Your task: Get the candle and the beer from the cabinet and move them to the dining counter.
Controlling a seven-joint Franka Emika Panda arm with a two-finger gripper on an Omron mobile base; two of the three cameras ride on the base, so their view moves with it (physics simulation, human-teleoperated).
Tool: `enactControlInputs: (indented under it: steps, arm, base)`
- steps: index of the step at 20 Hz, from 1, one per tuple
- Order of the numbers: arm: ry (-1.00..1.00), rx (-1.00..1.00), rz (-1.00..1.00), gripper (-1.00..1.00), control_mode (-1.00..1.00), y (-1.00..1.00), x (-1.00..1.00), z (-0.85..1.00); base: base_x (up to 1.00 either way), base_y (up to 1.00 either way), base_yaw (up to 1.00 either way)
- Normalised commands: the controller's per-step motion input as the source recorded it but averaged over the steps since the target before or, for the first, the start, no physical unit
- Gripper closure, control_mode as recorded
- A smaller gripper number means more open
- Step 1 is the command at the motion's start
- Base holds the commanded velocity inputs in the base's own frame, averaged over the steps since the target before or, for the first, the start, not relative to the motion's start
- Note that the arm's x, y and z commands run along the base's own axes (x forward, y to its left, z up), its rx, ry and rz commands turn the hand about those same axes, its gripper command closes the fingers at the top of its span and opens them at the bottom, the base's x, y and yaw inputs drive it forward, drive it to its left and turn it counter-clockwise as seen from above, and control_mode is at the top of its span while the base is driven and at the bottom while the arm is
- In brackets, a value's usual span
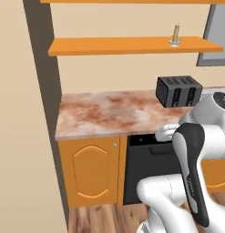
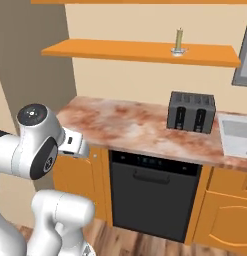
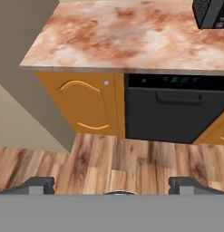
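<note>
Hand view: claw (image 3: 111, 183) apart, empty | Base views: candle (image 1: 176, 35) on cabinet (image 1: 132, 45) shelf, well above claw

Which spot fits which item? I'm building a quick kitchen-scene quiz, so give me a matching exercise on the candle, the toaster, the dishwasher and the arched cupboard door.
Things:
1. candle
2. toaster
3. dishwasher
4. arched cupboard door

Places:
A. under the marble worktop, dark front
B. on the marble worktop
C. on the orange shelf
D. left of the dishwasher, under the worktop

Pairs: 1-C, 2-B, 3-A, 4-D
</note>
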Motion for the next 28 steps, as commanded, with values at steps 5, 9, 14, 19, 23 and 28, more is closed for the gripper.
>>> enactControlInputs:
  steps: [5,9,14,19,23,28]
  arm:
    - [0.0,0.0,0.0,-1.0,1.0,0.0,0.0,0.0]
    - [0.0,0.0,0.0,-1.0,1.0,0.0,0.0,0.0]
    - [0.0,0.0,0.0,-1.0,1.0,0.0,0.0,0.0]
    - [0.0,0.0,0.0,-1.0,1.0,0.0,0.0,0.0]
    - [0.0,0.0,0.0,-1.0,1.0,0.0,0.0,0.0]
    - [0.0,0.0,0.0,-1.0,1.0,0.0,0.0,0.0]
  base:
    - [0.43,-0.59,0.01]
    - [0.42,-0.6,0.0]
    - [0.37,-0.59,0.0]
    - [0.44,-0.42,-0.03]
    - [0.52,-0.29,-0.03]
    - [0.42,-0.27,-0.01]
